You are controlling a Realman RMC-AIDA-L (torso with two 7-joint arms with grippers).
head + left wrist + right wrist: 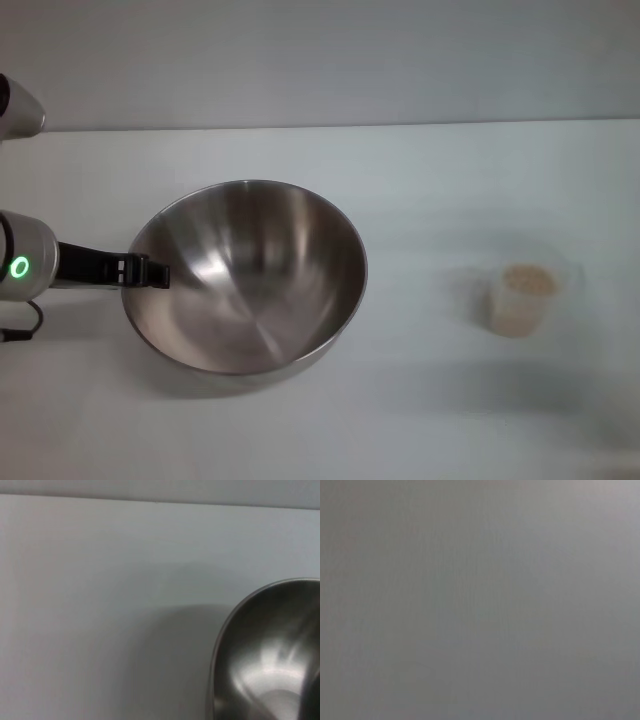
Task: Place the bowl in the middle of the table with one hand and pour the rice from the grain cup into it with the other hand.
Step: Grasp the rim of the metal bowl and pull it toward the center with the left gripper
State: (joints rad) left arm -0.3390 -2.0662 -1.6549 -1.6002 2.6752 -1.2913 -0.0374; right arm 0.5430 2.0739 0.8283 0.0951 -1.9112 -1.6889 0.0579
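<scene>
The stainless-steel bowl sits on the white table, left of centre. My left gripper reaches in from the left, its black fingers over the bowl's left rim. The bowl's rim and shiny inside also show in the left wrist view. The clear grain cup stands upright to the right of the bowl, well apart from it, with beige rice inside. My right gripper is out of view; the right wrist view shows only a plain grey surface.
The table's straight far edge meets a pale grey wall. Bare tabletop lies between the bowl and the cup, and in front of both. A thin black cable hangs by my left arm.
</scene>
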